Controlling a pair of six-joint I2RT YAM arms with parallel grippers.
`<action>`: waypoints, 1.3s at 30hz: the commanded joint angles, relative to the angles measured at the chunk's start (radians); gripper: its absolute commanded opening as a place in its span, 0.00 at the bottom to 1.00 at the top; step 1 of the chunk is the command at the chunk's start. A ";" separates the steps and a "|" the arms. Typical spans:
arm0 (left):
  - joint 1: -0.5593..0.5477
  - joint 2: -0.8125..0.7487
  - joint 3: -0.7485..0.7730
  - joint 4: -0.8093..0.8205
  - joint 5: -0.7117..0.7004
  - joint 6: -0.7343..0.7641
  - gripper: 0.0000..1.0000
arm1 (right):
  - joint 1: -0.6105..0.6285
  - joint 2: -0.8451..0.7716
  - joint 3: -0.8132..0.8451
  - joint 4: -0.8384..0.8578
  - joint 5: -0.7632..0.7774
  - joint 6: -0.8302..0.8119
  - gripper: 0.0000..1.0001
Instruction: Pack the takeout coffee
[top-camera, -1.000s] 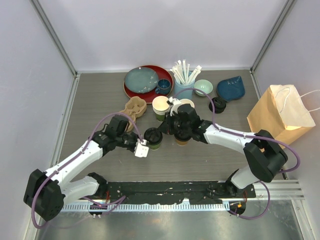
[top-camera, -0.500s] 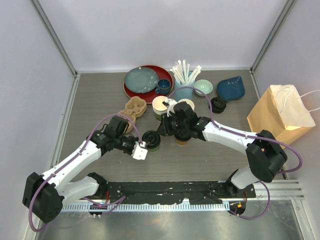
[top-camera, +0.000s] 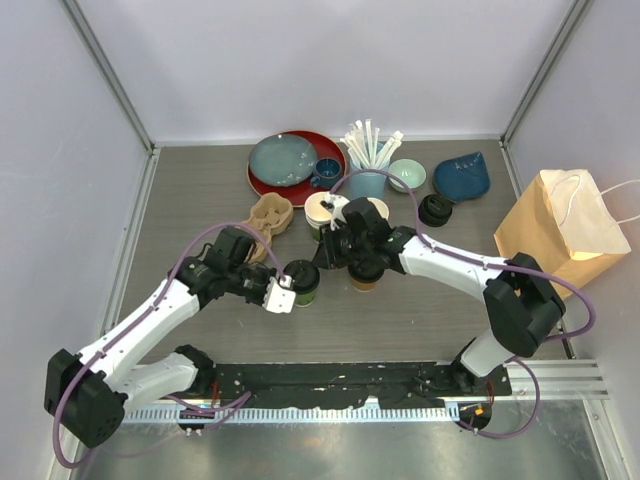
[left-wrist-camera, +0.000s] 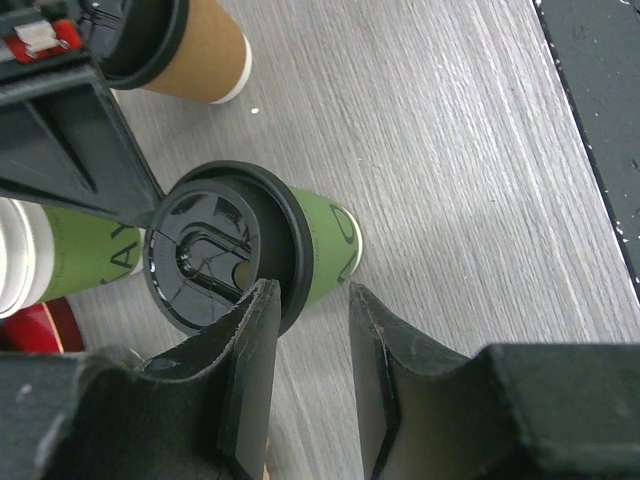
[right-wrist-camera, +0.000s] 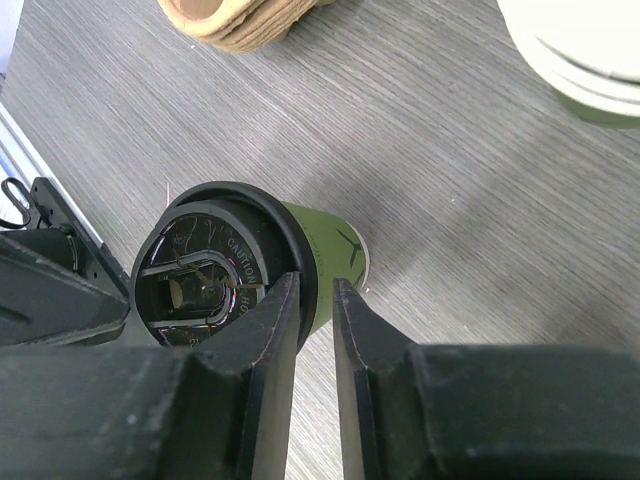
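The left claw (left-wrist-camera: 308, 298) has edged back to the green cup (top-camera: 301, 282), fingers apart beside its lid. The right claw (right-wrist-camera: 316, 292) is nearly together at the rim, grip unclear. Neither this cup nor the brown cup (top-camera: 366, 277), the 2 on the table (top-camera: 450, 312), is packed.

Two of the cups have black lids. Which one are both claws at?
The green-sided cup: the left gripper and the right gripper both have their fingers at the rim of its lid. The brown-sided cup stands beside it, outside both.

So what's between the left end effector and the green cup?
Nothing. Left wrist view shows the left end effector at the green cup, one finger overlapping its black lid.
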 joint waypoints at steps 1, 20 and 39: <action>-0.003 -0.032 0.047 0.005 0.033 -0.042 0.38 | -0.002 0.013 0.051 -0.016 -0.007 -0.030 0.26; 0.012 -0.063 0.072 0.288 -0.131 -0.734 0.40 | -0.004 -0.078 0.135 -0.080 0.043 -0.113 0.57; 0.198 0.093 0.142 0.116 -0.217 -1.654 0.26 | 0.034 -0.193 -0.106 -0.047 -0.039 0.102 0.40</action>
